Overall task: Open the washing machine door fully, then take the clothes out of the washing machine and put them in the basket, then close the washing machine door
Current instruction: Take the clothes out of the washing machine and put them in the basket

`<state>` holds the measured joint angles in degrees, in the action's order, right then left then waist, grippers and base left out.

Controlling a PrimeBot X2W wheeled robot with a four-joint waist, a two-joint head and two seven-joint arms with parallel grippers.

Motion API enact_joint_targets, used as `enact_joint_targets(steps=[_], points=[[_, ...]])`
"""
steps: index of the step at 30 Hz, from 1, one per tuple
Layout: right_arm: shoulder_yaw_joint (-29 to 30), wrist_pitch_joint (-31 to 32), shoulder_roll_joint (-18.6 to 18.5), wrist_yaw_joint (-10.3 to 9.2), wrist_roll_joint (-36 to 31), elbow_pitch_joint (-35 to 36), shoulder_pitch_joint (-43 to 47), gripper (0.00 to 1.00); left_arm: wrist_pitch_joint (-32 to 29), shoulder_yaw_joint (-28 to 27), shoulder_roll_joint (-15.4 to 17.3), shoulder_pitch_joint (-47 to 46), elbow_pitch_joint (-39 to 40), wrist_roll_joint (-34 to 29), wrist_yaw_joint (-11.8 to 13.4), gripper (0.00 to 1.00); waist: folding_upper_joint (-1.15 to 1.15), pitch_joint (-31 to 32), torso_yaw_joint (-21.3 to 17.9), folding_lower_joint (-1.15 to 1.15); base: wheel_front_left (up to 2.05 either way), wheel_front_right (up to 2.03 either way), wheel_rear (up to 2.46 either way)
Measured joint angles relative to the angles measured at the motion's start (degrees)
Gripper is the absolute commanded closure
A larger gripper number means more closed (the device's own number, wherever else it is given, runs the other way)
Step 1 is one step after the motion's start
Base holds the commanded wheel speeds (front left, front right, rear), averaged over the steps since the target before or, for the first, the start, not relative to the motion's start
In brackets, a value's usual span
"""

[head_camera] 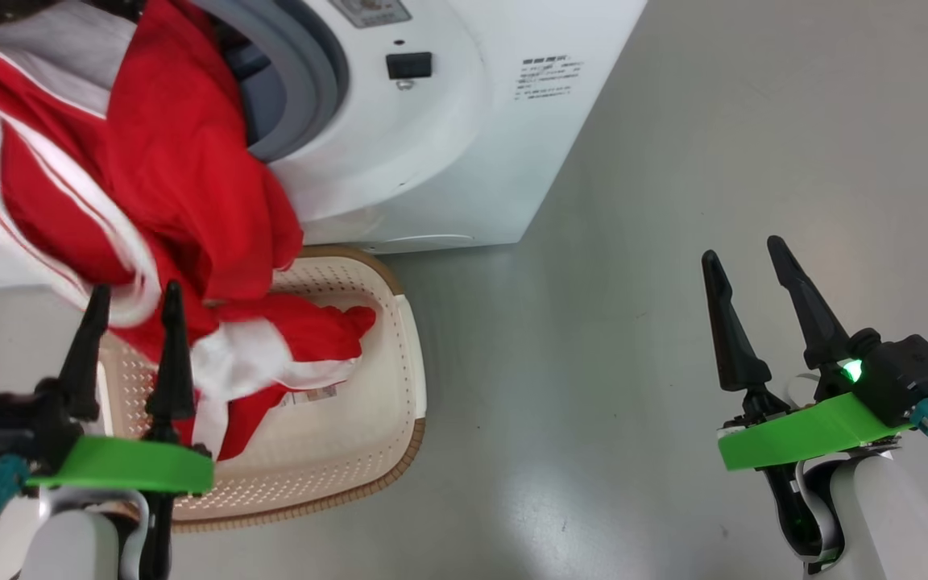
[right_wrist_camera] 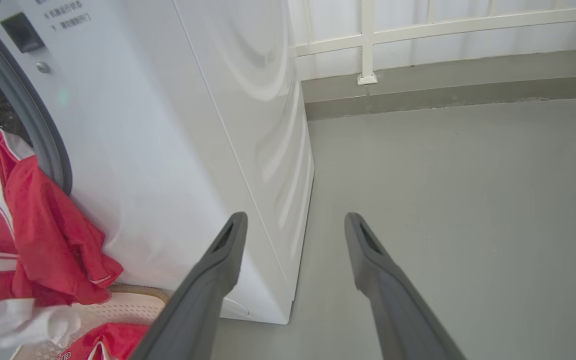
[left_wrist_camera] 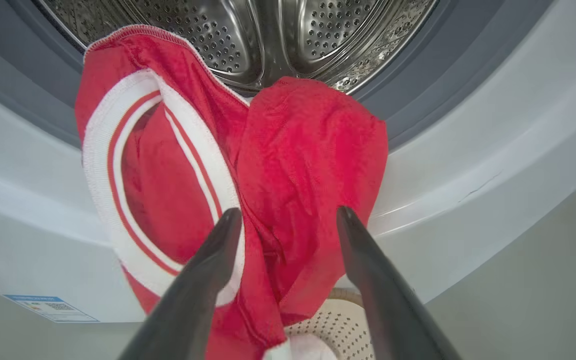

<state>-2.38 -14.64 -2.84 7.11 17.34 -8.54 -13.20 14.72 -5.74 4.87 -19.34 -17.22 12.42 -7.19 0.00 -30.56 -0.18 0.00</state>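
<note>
**Red clothes half out, both end effectors open**

The clothes [head_camera: 150, 161] spill out of the washing machine [head_camera: 432, 161] mouth right now. A red garment with white stripes hangs over the lip, and its lower end trails down into the basket [head_camera: 399, 338] on the floor [head_camera: 633, 242] against the machine's front. More red and white cloth lies bunched in the basket. I count at least two garments, though I can't separate them cleanly in that heap. There is one basket and one machine.

This load looks light, soft and floppy. I judge it will sag and slide, so a pinch on a thick fold or the white ribbed band should hold better than a single thin layer. A loose end could snag on the grey gasket [head_camera: 303, 72].

My left end effector [head_camera: 135, 288] is spread wide and grasps nothing, its fingers framing the hanging fold just below the steel drum [left_wrist_camera: 268, 30]. Whether they touch the cloth I can't tell. My right end effector [head_camera: 743, 248] is open too, empty, well off to the side over bare floor.
</note>
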Motion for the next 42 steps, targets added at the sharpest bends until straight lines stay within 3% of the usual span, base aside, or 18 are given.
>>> enact_joint_targets(steps=[9, 23, 36, 42], points=[[0.1, 0.0, 0.0, 0.0, -0.3, -0.1, 0.1, 0.0, 0.0, -1.3, -0.6, 5.4, 8.0, 0.1, 0.0, 0.0, 0.0, 0.4, 0.7, 0.0, 0.0, 0.0, 0.0], [0.2, 0.0, 0.0, 0.0, -0.3, -0.1, 0.1, 0.0, 0.0, -1.0, -1.1, 5.2, 9.8, -0.2, 0.0, 0.0, 0.0, -0.1, 0.5, 0.0, 0.0, 0.0, 0.0], [-0.3, 0.0, 0.0, 0.0, -0.2, 0.1, -0.1, 0.0, 0.0, 0.0, 3.0, -8.8, 3.6, 3.4, 0.0, 0.0, 0.0, -1.3, -0.5, 0.0, 0.0, 0.0, 0.0], [-0.4, 0.0, 0.0, 0.0, 0.1, 0.4, -0.3, 0.0, 0.0, 1.1, 5.4, -15.0, -5.2, 4.6, 0.0, 0.0, 0.0, -2.4, -1.6, 0.0, 0.0, 0.0, 0.0]])
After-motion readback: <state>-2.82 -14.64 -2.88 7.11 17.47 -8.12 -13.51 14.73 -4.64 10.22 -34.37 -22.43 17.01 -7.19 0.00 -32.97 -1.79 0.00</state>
